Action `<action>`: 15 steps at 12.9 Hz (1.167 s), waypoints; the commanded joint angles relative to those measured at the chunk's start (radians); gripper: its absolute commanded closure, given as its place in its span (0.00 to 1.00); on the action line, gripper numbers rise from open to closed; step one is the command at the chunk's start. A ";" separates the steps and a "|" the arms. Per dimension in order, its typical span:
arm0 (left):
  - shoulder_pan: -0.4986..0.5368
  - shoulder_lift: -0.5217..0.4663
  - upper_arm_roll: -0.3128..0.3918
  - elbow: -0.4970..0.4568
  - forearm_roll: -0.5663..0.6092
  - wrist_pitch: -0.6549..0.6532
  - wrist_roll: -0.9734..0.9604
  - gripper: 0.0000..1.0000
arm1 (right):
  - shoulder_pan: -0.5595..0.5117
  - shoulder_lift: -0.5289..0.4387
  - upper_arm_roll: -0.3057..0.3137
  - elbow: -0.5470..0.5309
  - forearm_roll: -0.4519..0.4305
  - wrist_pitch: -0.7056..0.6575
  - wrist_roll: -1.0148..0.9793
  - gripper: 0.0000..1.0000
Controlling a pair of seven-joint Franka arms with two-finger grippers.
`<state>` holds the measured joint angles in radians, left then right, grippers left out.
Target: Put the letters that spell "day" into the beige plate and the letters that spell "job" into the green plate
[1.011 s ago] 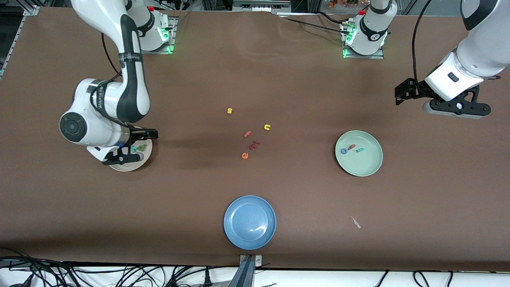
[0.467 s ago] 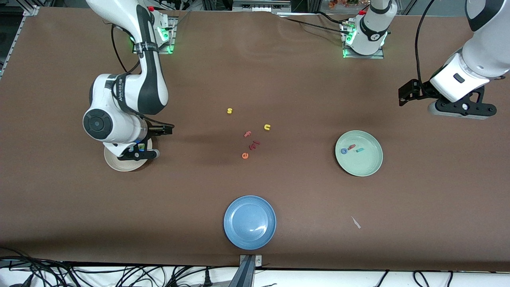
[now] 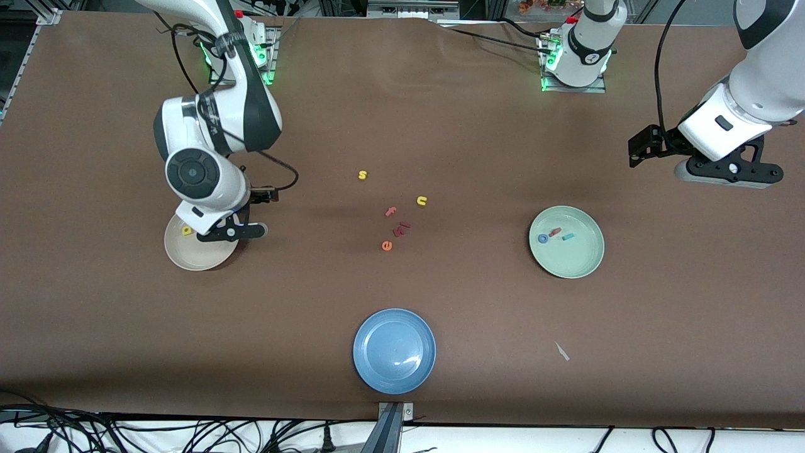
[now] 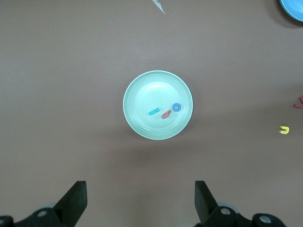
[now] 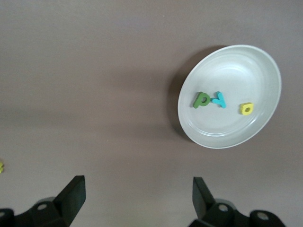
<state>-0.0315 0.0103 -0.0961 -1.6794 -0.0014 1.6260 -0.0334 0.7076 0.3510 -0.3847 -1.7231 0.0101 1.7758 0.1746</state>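
The beige plate (image 3: 202,257) lies toward the right arm's end of the table. In the right wrist view this beige plate (image 5: 227,71) holds a dark green d (image 5: 202,100), a teal y (image 5: 219,101) and a yellow a (image 5: 246,109). From the front only the yellow a (image 3: 187,231) shows. My right gripper (image 3: 231,232) (image 5: 137,196) hangs open and empty over that plate's rim. The green plate (image 3: 575,259) (image 4: 151,87) holds a blue o (image 3: 543,238) (image 4: 176,107), a red b (image 3: 555,232) (image 4: 166,114) and a teal j (image 3: 568,237) (image 4: 154,112). My left gripper (image 3: 729,170) (image 4: 140,201) is open over bare table.
A blue plate (image 3: 394,350) lies at the table's front edge. Loose letters lie mid-table: yellow s (image 3: 362,175), yellow u (image 3: 421,201), pink f (image 3: 391,211), a red pair (image 3: 401,228) and orange e (image 3: 387,245). A white scrap (image 3: 561,351) lies near the front.
My right arm has lifted and drawn back toward its base, uncovering part of the beige plate and the yellow a. The left arm has shifted slightly toward its end of the table.
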 commanded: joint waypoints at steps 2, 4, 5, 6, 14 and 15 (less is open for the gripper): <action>0.004 0.011 0.001 0.024 -0.029 -0.012 0.013 0.00 | -0.250 -0.186 0.220 -0.052 -0.055 -0.028 0.016 0.00; 0.004 0.011 0.001 0.024 -0.029 -0.012 0.012 0.00 | -0.365 -0.257 0.269 -0.053 -0.058 -0.070 0.006 0.00; 0.002 0.011 0.001 0.024 -0.029 -0.012 0.012 0.00 | -0.402 -0.288 0.276 -0.053 -0.058 -0.085 0.003 0.00; 0.004 0.011 0.001 0.024 -0.031 -0.012 0.013 0.00 | -0.427 -0.326 0.276 -0.052 -0.055 -0.113 -0.003 0.00; 0.002 0.011 0.003 0.024 -0.029 -0.011 0.006 0.00 | -0.551 -0.400 0.276 0.017 -0.045 -0.239 -0.156 0.00; 0.002 0.011 0.003 0.024 -0.029 -0.009 0.006 0.00 | -0.553 -0.402 0.276 0.019 -0.045 -0.237 -0.156 0.00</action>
<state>-0.0307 0.0116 -0.0945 -1.6785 -0.0016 1.6260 -0.0334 0.1844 -0.0399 -0.1295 -1.7190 -0.0300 1.5540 0.0362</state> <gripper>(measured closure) 0.000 0.000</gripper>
